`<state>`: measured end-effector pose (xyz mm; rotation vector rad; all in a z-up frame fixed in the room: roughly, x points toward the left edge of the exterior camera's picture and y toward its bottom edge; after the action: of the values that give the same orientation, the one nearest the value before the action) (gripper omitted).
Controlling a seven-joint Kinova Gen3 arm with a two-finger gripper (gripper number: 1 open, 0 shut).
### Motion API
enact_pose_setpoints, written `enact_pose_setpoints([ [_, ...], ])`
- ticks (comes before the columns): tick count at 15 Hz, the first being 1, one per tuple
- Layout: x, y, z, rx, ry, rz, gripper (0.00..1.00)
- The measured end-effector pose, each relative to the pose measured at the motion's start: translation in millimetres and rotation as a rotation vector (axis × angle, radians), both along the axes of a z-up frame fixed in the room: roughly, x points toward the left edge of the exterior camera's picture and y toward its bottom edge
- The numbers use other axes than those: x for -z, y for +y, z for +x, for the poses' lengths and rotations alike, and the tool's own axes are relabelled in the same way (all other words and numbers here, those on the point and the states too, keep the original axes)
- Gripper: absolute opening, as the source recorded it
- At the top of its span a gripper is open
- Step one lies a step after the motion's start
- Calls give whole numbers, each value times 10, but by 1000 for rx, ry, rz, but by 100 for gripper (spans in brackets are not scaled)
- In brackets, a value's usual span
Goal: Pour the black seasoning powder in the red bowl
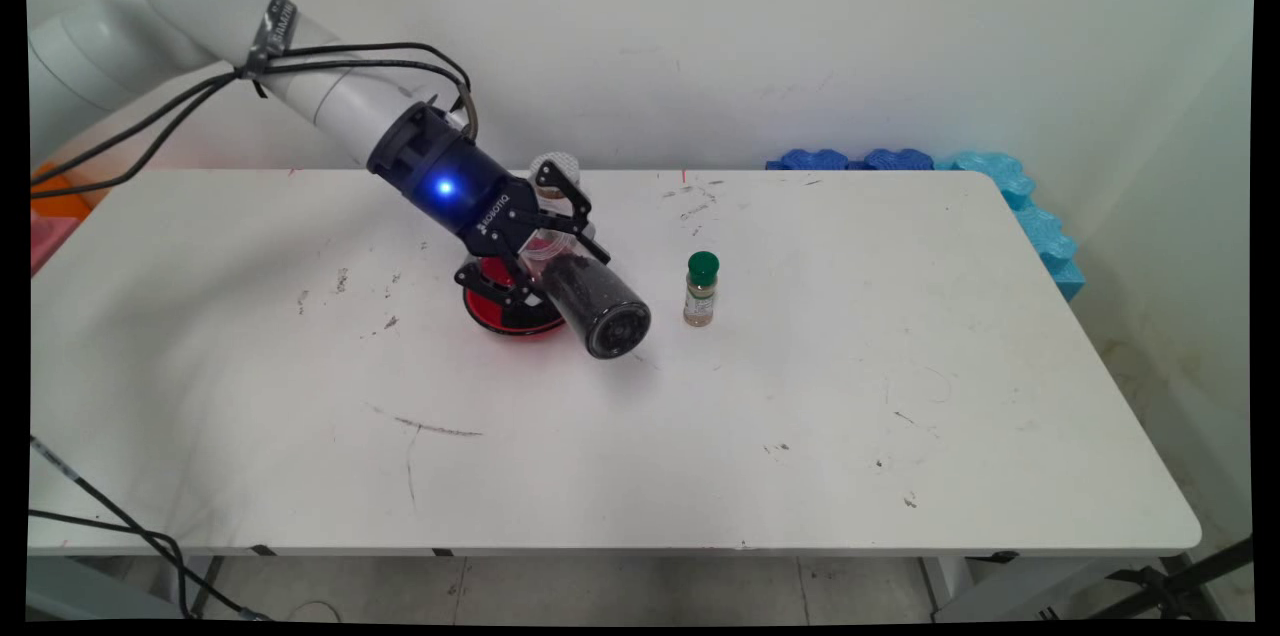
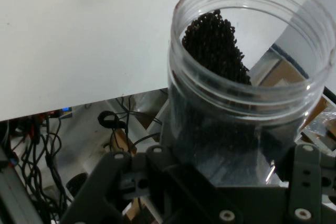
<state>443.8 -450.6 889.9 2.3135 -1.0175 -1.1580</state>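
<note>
Nearest your hand camera stands the clear plastic jar of small black grains (image 2: 239, 103), wide mouth open and no lid on it, with the dark fill heaped against one wall. You have it clamped in the black two-finger gripper (image 2: 220, 182): the jaws are closed narrow on the jar's lower body, one finger on each side, and no gap shows between pads and wall.

In the main view, the same clear plastic jar (image 1: 590, 301) lies strongly tilted in the black two-finger gripper (image 1: 545, 251). Its long axis runs from the jaws down and toward the white table's (image 1: 850, 396) near right, dark flat base leading toward the camera and mouth pointing back toward the wrist. The base hangs clear of the table top.

Note the relation that matters: the jar sits directly between the jaws, and just beneath and behind it, toward the table's far left, lies a red round dish (image 1: 500, 306), partly hidden by the fingers. Behind the gripper, toward the far edge, stands a small upright jar with a pale mesh-like top (image 1: 552, 174).

Just beside the held jar's base, on its right and apart from it, stands a small spice bottle with a green cap (image 1: 701, 289), upright. Blue foam pieces (image 1: 1010, 191) line the table's far right corner.
</note>
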Motion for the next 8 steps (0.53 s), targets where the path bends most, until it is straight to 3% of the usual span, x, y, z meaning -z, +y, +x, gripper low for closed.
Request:
enact_pose_setpoints([
  [8,33,-20,99,-63,39,57,0],
])
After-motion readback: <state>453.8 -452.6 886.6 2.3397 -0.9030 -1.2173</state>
